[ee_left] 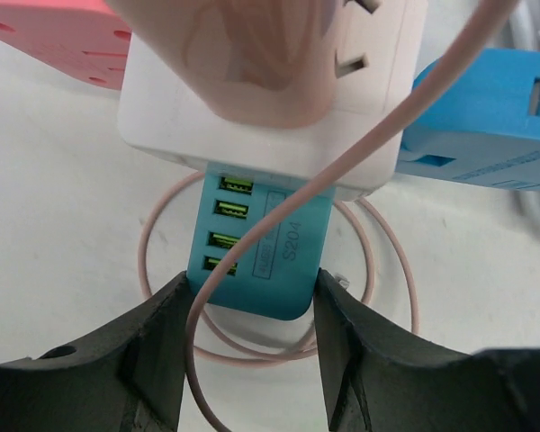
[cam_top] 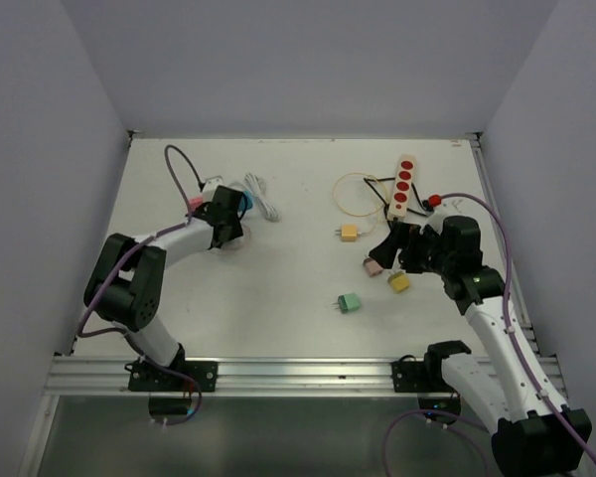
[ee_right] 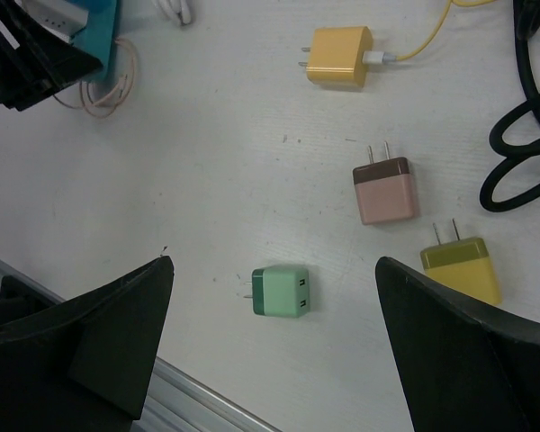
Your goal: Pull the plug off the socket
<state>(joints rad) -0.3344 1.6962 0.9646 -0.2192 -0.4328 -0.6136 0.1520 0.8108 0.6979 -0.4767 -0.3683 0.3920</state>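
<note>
1. From the left wrist we see the teal plastic charger plug (ee_left: 279,243), with four green ports on its face, seated in the white square socket block (ee_left: 162,117). The left gripper (ee_left: 252,279) is closed on this plug, its black fingers (ee_left: 153,351) pressed against both sides. A thin pink cable (ee_left: 369,153) crosses the plug and loops on the table beneath it. A pink plastic adapter (ee_left: 45,36) lies beyond the block on the left and a blue plastic adapter (ee_left: 495,117) on the right.
2. From the right wrist we see the right gripper (ee_right: 272,261) spread wide, holding nothing, above a small green charger cube (ee_right: 282,291). Near it lie a pink charger with a brown top (ee_right: 386,191), an olive-yellow charger (ee_right: 461,267), an orange-yellow charger with a yellow lead (ee_right: 339,56), and a black cable (ee_right: 522,144).
3. From above we see the left arm at the far left of the table and the right arm just beside a cream power strip with red round sockets (cam_top: 403,186).
</note>
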